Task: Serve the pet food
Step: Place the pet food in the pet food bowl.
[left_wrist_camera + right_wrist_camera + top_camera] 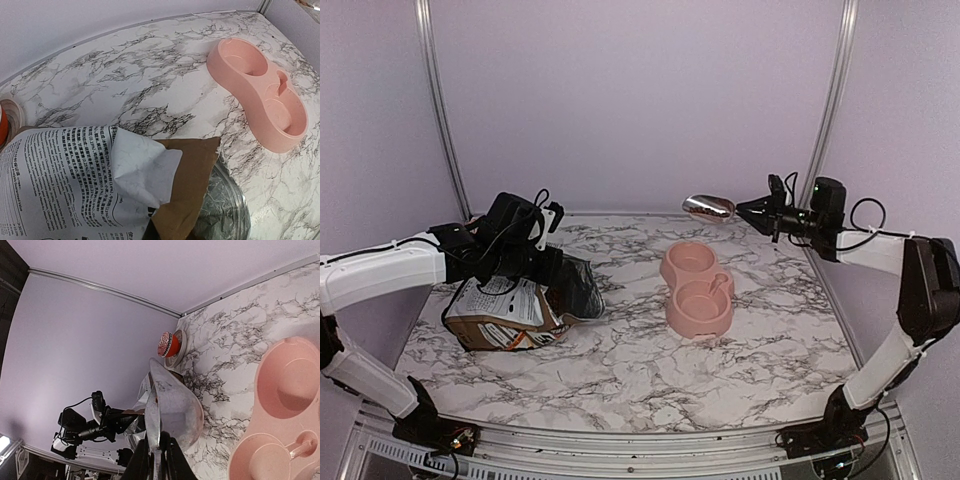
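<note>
The brown-and-black paper bag [510, 315] lies on its side at the left, its foil-lined mouth [578, 285] gaping toward the middle. My left gripper [548, 262] is shut on the bag's upper edge; in the left wrist view the bag's printed white panel [65, 185] and brown flap fill the bottom. My right gripper [157, 460] is shut on the handle of a shiny metal scoop [175, 405], held in the air at the back right, the scoop [708, 207] pointing left above the pink double bowl [697, 288]. Brown kibble shows in the scoop.
A reddish mesh ball on a small dish [167, 345] stands behind the bag near the back wall. The pink bowl [260, 95] has two round wells, both bare. Purple walls close in the marble table [650, 370] at the back and sides.
</note>
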`<state>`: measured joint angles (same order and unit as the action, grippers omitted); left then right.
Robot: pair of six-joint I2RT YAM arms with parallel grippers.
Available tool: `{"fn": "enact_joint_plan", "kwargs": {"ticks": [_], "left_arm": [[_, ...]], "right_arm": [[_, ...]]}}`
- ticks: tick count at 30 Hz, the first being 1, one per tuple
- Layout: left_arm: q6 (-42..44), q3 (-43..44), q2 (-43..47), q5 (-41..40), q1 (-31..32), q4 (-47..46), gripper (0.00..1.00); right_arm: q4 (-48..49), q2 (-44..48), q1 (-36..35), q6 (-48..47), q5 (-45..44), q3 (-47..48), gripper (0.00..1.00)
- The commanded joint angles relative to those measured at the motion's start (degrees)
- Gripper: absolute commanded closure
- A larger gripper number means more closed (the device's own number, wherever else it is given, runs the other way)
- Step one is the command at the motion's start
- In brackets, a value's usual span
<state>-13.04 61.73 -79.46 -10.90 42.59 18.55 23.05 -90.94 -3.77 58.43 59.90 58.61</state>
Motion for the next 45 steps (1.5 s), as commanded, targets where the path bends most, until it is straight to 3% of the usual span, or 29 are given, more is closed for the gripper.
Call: {"fn": "enact_joint_plan", "kwargs": {"ticks": [1, 15, 45], "left_arm": [[-0.1, -0.3, 1.9, -0.4, -0.7, -1.4, 1.00], [0.0, -0.2, 1.9, -0.1, -0.8, -1.4, 1.00], [0.3, -0.1, 1.9, -0.6, -1.3, -1.4, 1.00]], "right_arm": [[-4.7, 2.4, 1.7, -4.9, -0.9, 0.0, 1.00], [-19.9, 1.8, 2.2, -18.3, -11.2, -0.1, 1.00], [-36.3, -10.7, -5.9, -30.7, -29.6, 10.3, 1.00]]}}
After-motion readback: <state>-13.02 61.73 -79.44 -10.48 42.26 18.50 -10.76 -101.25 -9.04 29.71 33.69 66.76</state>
